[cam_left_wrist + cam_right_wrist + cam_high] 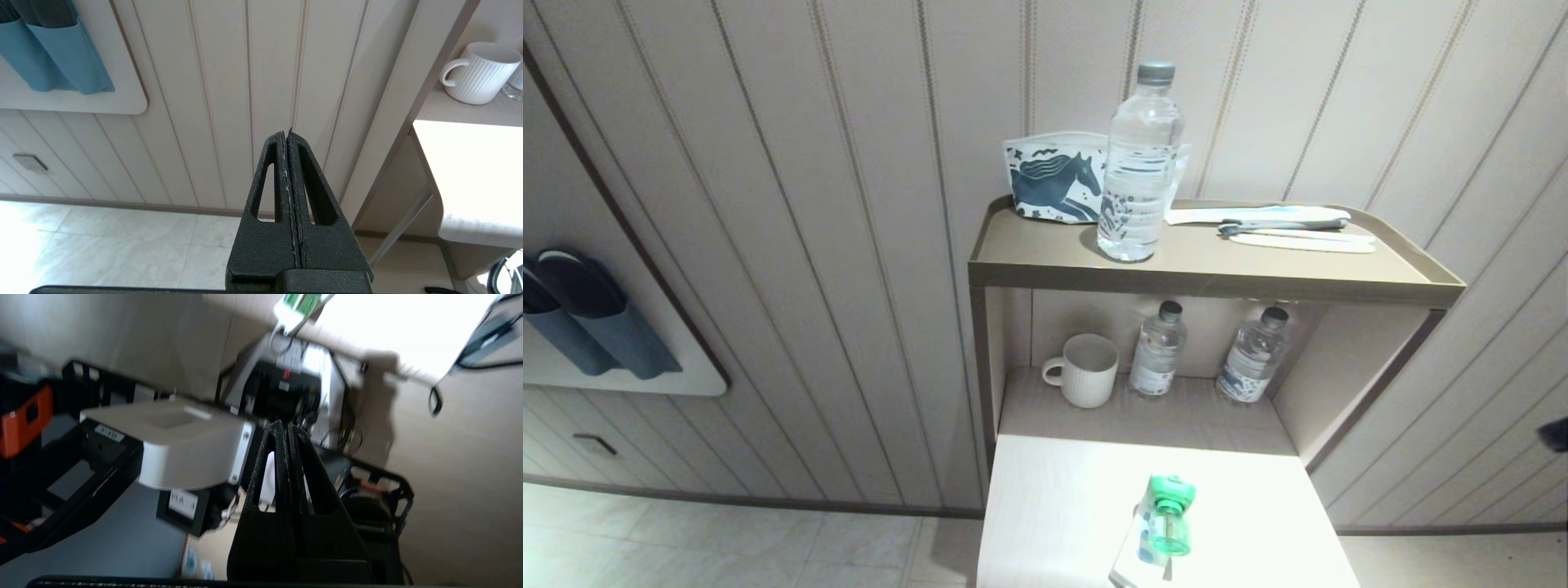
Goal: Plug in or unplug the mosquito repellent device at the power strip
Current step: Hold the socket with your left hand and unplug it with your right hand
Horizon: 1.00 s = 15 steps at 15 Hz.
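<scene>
The mosquito repellent device [1170, 514], with a bright green top and a translucent green bottle, sits on the white power strip [1131, 559] at the near edge of the pale table [1054, 506]; only the strip's far end shows. Neither gripper is in the head view. My left gripper [286, 132] hangs shut and empty to the left of the table, facing the panelled wall. My right gripper [284, 424] is shut and empty, low beside the robot's own base. In the right wrist view the device [300, 300] and strip [286, 314] show far off at the table's edge.
A white mug [1086, 369] and two small water bottles [1158, 349] stand in the shelf niche behind the table. On the top shelf [1209, 278] are a tall water bottle [1139, 163], a horse-print pouch [1054, 184] and toiletries. Blue slipper pockets [588, 314] hang on the left wall.
</scene>
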Tool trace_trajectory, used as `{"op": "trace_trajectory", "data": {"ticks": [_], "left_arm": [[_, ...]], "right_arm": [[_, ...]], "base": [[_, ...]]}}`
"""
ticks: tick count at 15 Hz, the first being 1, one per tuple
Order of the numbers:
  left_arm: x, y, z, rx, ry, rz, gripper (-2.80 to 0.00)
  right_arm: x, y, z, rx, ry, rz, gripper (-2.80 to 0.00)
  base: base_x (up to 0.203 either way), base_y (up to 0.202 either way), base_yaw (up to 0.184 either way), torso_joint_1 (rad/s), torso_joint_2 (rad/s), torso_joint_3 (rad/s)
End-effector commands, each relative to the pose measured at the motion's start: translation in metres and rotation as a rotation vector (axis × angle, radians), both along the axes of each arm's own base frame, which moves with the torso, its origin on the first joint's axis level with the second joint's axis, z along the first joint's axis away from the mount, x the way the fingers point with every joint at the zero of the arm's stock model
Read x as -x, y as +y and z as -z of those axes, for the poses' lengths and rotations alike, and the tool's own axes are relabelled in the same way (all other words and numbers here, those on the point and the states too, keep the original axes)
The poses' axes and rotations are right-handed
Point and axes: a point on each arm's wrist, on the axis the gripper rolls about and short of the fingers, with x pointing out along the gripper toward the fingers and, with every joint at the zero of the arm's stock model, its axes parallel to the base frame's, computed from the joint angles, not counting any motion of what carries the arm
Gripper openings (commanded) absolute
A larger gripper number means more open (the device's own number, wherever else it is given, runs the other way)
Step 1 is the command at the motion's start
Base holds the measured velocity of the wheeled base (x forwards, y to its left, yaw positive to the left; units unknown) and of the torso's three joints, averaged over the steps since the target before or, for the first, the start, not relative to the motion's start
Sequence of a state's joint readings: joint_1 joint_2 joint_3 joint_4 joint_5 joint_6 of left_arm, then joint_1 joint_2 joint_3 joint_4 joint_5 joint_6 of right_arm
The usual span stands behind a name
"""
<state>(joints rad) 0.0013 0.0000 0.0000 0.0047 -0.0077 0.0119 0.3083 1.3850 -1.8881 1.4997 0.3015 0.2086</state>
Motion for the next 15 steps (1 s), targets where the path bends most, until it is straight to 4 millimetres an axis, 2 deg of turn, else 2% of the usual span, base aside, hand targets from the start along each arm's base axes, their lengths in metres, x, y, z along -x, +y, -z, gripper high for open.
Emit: {"op": "trace_trajectory", "data": {"ticks": [1,2,5,7,10,12,15], "left_arm": [[0.000,0.000,0.000,0.000,0.000,0.000,-2.80],[0.000,0.000,0.000,0.000,0.000,0.000,-2.80],[0.000,0.000,0.000,0.000,0.000,0.000,-2.80],[0.000,0.000,0.000,0.000,0.000,0.000,-2.80],[0.000,0.000,0.000,0.000,0.000,0.000,-2.80],[0.000,0.000,0.000,0.001,0.000,0.000,-2.80],[0.000,0.000,0.000,0.000,-0.002,0.000,-2.80]], "right_arm": [[-0.053,0.033,0.026,0.078,0.212,-0.071,-2.80],[-0.060,0.039,0.036,0.126,0.262,-0.068,0.00],[-0.075,0.048,0.075,0.273,0.325,-0.037,0.00],[-0.083,0.066,0.095,0.340,0.327,-0.012,0.00],[-0.098,0.090,0.121,0.292,0.321,0.086,0.00],[-0.113,0.100,0.145,0.257,0.309,0.134,0.00],[-0.126,0.110,0.169,0.248,0.353,0.176,0.00]], "base": [[0.000,0.000,0.000,0.000,0.00,0.000],[0.000,0.000,0.000,0.000,0.00,0.000],[0.000,0.000,0.000,0.000,0.00,0.000],[0.000,0.000,0.000,0.000,0.00,0.000],[0.000,0.000,0.000,0.000,0.00,0.000],[0.000,0.000,0.000,0.000,0.00,0.000],[0.000,0.000,0.000,0.000,0.00,0.000]]}}
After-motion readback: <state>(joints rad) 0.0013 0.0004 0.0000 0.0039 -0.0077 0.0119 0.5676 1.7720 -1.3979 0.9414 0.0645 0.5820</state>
